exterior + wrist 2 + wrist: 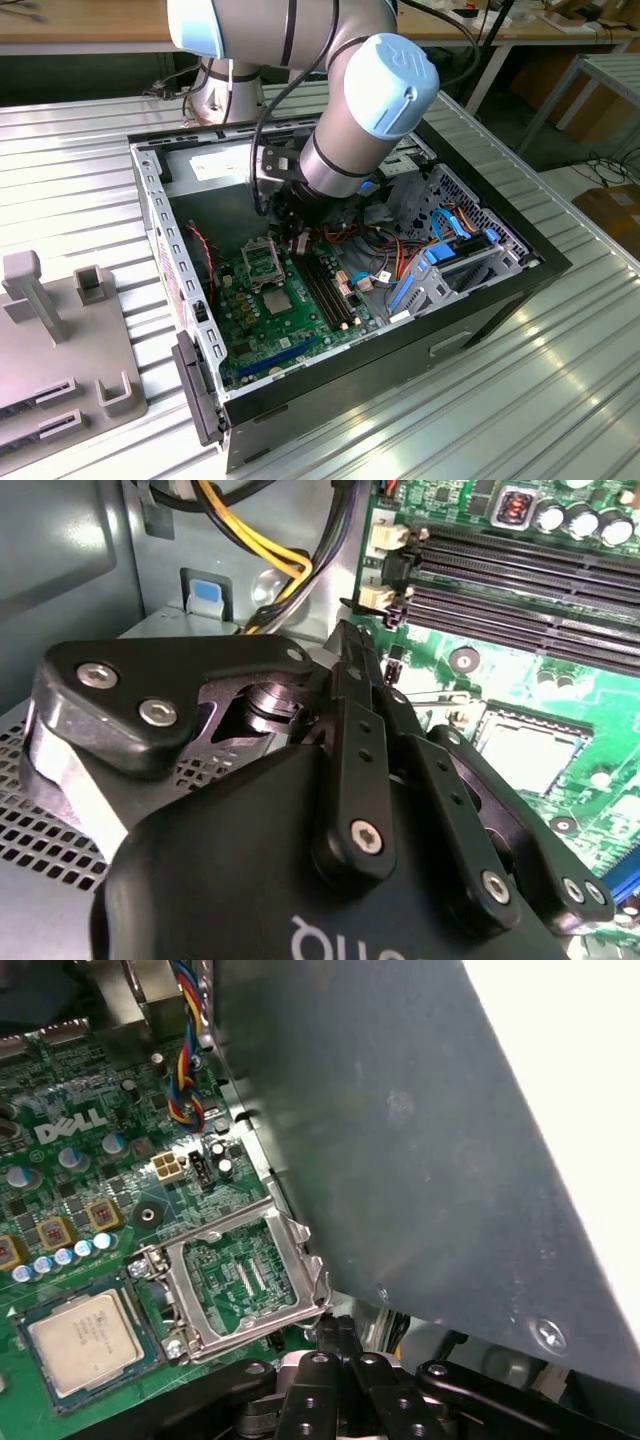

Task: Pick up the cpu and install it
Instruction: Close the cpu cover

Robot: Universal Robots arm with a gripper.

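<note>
Inside the open computer case [190,385], the cpu [76,1340] lies flat in its seat on the green board [60,1175], just beside the hinged metal frame [300,1250] that stands open next to it. Over the board, the gripper [338,1326] hangs near that frame and apart from the cpu, with its fingers [352,655] pressed together and nothing visible between them.

Arm [335,140] is built of silver-grey tubes, light-blue joint caps; black gripper [375,680] linkage is fastened with hex screws.
</note>
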